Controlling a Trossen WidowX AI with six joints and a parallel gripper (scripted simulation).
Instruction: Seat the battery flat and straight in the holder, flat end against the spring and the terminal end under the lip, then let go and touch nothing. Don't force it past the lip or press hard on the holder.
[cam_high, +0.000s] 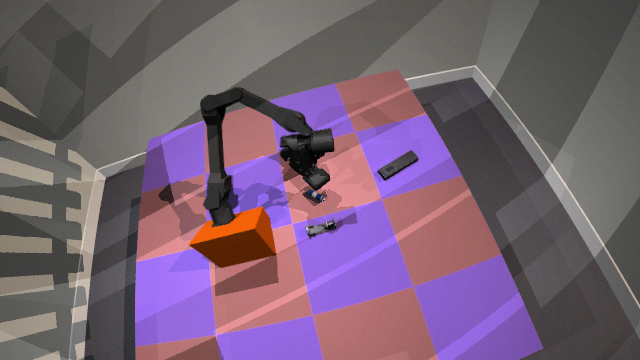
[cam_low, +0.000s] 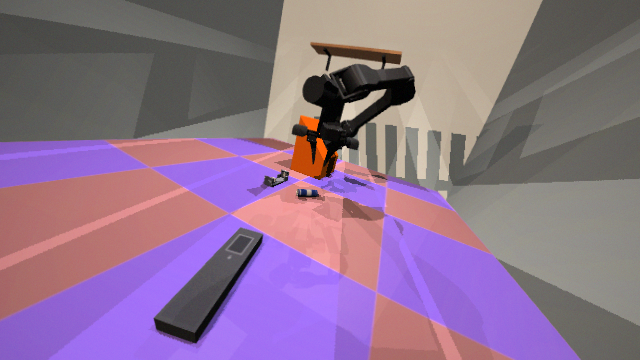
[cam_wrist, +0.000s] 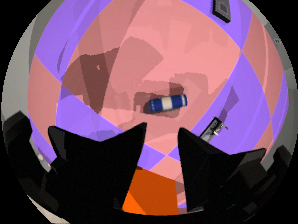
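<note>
The blue battery with a white band (cam_high: 315, 195) (cam_low: 307, 193) (cam_wrist: 168, 103) lies on its side on the checkered table, outside the holder. In the top view its silvery end points to the lower right. The small grey holder (cam_high: 320, 229) (cam_low: 276, 179) (cam_wrist: 211, 131) stands beside it, with raised ends and no battery in it. Which end has the spring is too small to tell. My gripper (cam_low: 320, 167) (cam_wrist: 162, 129) is partly open and empty, its fingertips above the table and apart from the battery. In the top view the fingertips are hidden.
A long dark box with a small panel (cam_high: 398, 165) (cam_low: 210, 285) (cam_wrist: 221, 10) lies on the table, farther from the arm's base than the battery. An orange block (cam_high: 240, 245) (cam_low: 305, 150) (cam_wrist: 152, 190) stands by the arm's base. A wooden shelf (cam_low: 356, 52) is on the wall.
</note>
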